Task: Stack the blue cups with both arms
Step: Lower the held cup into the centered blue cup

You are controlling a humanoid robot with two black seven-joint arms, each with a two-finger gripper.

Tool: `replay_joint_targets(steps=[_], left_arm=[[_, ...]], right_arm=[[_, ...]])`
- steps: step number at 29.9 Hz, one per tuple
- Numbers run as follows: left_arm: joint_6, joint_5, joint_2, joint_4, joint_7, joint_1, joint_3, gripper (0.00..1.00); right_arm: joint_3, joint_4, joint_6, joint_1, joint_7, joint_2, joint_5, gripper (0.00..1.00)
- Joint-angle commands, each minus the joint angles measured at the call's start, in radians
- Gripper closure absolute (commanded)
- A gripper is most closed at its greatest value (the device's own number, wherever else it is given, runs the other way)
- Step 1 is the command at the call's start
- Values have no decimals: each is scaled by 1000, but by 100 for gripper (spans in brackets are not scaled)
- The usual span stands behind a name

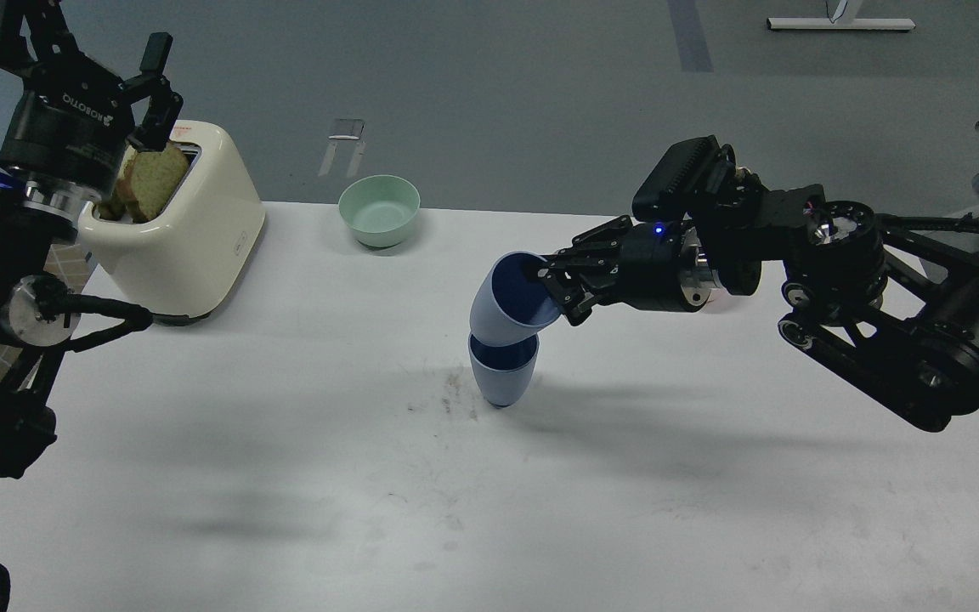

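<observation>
Frame centre: lower blue cup [502, 374] upright on the table [285, 476]; upper blue cup [508, 299] tilted, base in its mouth. Both look light, stiff, smooth; rim is the best hold. Right gripper [551, 291] pinches that rim. Count: two cups, one green bowl [379, 210], one toaster [179, 225]. Left gripper [145, 85], upper left, spread, holding nothing.

Lab: bare table [285, 476], grey floor [498, 85]

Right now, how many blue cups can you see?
2. The lower blue cup stands mid-table; the upper blue cup sits tilted in its mouth, held by the right hand.
</observation>
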Motion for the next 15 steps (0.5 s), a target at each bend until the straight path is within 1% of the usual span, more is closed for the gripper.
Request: replay_joint_targets(steps=[1, 11, 12, 14, 15], left_arm=[[0, 0, 3, 0, 1, -1, 0, 2], [0, 0, 3, 0, 1, -1, 0, 2], [0, 0, 3, 0, 1, -1, 0, 2], [0, 0, 3, 0, 0, 0, 0, 2], [0, 0, 3, 0, 1, -1, 0, 2]], right_arm=[[0, 0, 0, -3, 0, 8, 0, 100], [-3, 0, 0, -25, -1, 6, -1, 100], [-3, 0, 0, -28, -1, 8, -1, 99], [-3, 0, 0, -39, -1, 9, -1, 92], [-3, 0, 0, -39, -1, 9, -1, 90]])
